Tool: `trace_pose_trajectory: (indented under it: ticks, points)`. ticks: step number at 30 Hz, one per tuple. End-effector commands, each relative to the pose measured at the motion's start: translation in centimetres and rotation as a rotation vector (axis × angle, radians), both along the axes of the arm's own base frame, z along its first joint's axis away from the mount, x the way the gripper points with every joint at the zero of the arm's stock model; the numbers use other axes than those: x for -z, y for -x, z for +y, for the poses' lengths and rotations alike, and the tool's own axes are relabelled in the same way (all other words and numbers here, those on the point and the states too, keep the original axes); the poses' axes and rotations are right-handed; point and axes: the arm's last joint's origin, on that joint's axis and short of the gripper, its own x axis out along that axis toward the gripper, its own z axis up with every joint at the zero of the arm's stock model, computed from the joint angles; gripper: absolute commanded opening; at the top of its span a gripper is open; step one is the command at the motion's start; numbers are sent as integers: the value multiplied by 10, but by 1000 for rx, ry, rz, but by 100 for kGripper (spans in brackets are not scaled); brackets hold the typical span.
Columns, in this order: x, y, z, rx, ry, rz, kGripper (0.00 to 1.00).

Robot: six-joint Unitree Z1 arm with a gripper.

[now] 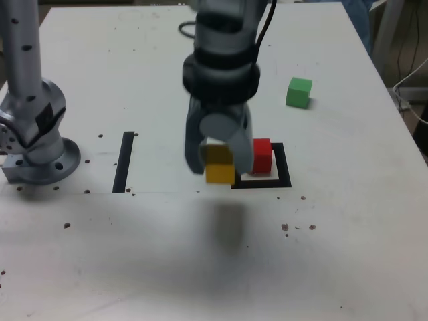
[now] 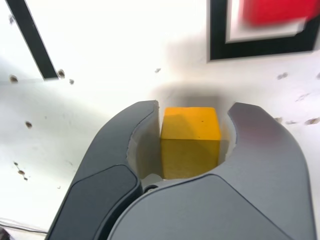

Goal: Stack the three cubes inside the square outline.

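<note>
My grey gripper (image 1: 219, 164) clamped on small yellow cube (image 1: 220, 164), held off white table (image 1: 334, 254) beside black square outline (image 1: 283, 175). Small red cube (image 1: 261, 155) sits inside outline. Small green cube (image 1: 299, 92) well beyond outline.

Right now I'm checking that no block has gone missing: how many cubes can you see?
3. The yellow cube is held in the gripper above the table. The red cube sits inside the square outline. The green cube lies alone on the table, farther back. None seems hidden.
</note>
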Motion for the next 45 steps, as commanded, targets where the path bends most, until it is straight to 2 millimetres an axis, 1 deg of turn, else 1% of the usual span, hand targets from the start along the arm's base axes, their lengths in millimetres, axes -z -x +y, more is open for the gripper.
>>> trace_pose_trajectory:
  ticks: [1, 5, 9, 11, 14, 18, 25, 30, 41, 45]
  points:
    - [-7, -4, 10, 14, -5, -11, 21]
    - [-15, -17, 34, 35, -21, -29, 21]
    - [-16, -27, 55, 27, -24, -24, 21]
    - [-15, -30, 63, 19, -23, -18, 21]
    - [-14, -34, 70, 9, -23, -17, 21]
    - [-11, -39, 72, -3, -22, -25, 21]
    - [10, -50, 71, -33, -6, -22, 21]
    - [13, -55, 71, -39, -9, -23, 22]
    - [19, -58, 73, -46, 0, -4, 22]
    - [21, -59, 73, -47, 1, 0, 24]
